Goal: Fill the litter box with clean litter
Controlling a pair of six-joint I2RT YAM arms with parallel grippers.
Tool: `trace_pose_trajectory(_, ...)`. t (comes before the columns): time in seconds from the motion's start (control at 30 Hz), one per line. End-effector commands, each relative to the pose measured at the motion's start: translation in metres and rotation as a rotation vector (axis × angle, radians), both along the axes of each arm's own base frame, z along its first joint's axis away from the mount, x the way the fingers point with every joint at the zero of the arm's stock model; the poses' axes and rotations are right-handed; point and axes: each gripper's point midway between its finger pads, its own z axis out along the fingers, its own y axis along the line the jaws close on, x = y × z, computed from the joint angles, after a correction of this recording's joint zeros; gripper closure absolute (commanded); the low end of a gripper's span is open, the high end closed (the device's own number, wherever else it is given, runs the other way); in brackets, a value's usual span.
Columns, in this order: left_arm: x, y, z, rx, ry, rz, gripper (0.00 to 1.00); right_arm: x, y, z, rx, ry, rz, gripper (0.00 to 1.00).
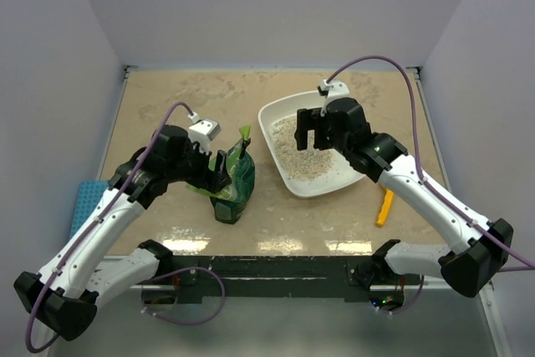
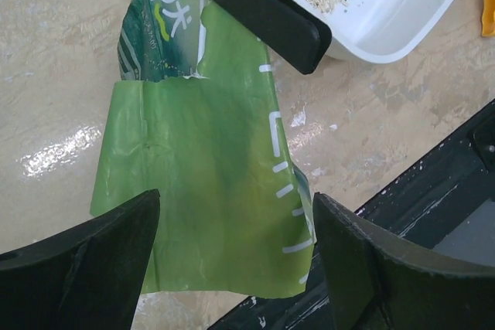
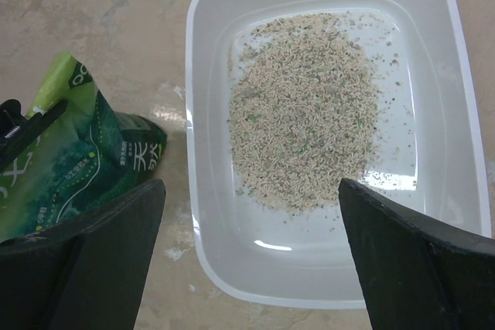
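Observation:
The white litter box (image 1: 324, 191) sits right of centre on the table, with a heap of pale clean litter (image 1: 303, 153) inside. In the right wrist view the litter (image 3: 302, 110) covers the middle of the box (image 3: 203, 214). My right gripper (image 1: 311, 133) hovers open and empty over the box (image 3: 251, 183). A crinkled green bag (image 1: 233, 183) stands left of the box. My left gripper (image 1: 219, 175) is open, its jaws spread on either side of the bag's green top flap (image 2: 201, 152); its midpoint (image 2: 236, 199) lies over the flap. I cannot tell whether it touches the flap.
A yellow tool (image 1: 384, 206) lies on the table right of the box. A blue pad (image 1: 88, 202) lies across the table's left edge. A black rail (image 1: 276, 261) runs along the front edge. White walls enclose the table.

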Motion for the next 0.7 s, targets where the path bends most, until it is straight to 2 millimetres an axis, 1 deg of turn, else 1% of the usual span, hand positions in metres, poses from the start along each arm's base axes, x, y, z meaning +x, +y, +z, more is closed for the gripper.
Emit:
trace_pose_trajectory(0.0,0.006,-0.018,0.014,-0.068,-0.047,-0.022,0.16,0.007,0.014,0.019,0.067,-0.034,0.024,0.01)
trace_pose_trajectory(0.17,0.007,-0.027,0.009,-0.056,-0.038,-0.024,0.18,0.01,0.016,0.013,0.062,-0.029,0.028,0.02)
trace_pose_trajectory(0.27,0.006,-0.034,-0.002,-0.014,-0.029,-0.028,0.19,0.011,0.016,0.01,0.057,-0.023,0.025,0.01)
trace_pose_trajectory(0.33,0.007,-0.034,-0.011,0.043,-0.036,-0.006,0.2,0.011,0.017,0.007,0.052,-0.017,0.03,0.02)
trace_pose_trajectory(0.4,0.011,-0.029,-0.018,0.103,-0.053,0.03,0.23,0.011,0.017,0.007,0.055,-0.019,0.029,0.01)
trace_pose_trajectory(0.43,0.013,-0.027,-0.022,0.123,-0.051,0.041,0.25,0.011,0.017,0.007,0.055,-0.018,0.031,0.02)
trace_pose_trajectory(0.47,0.015,-0.026,-0.023,0.135,-0.059,0.049,0.31,0.01,0.017,0.006,0.056,-0.02,0.033,0.02)
trace_pose_trajectory(0.53,0.019,-0.02,-0.029,0.175,-0.073,0.074,0.38,0.009,0.018,0.007,0.06,-0.02,0.04,0.02)
trace_pose_trajectory(0.57,0.02,-0.017,-0.03,0.19,-0.077,0.086,0.44,0.008,0.017,0.005,0.057,-0.018,0.039,0.02)
trace_pose_trajectory(0.63,0.023,-0.01,-0.035,0.226,-0.089,0.106,0.49,0.006,0.016,0.003,0.05,-0.016,0.043,0.02)
trace_pose_trajectory(0.67,0.025,-0.01,-0.035,0.226,-0.097,0.11,0.6,0.006,0.015,0.002,0.046,-0.015,0.043,0.01)
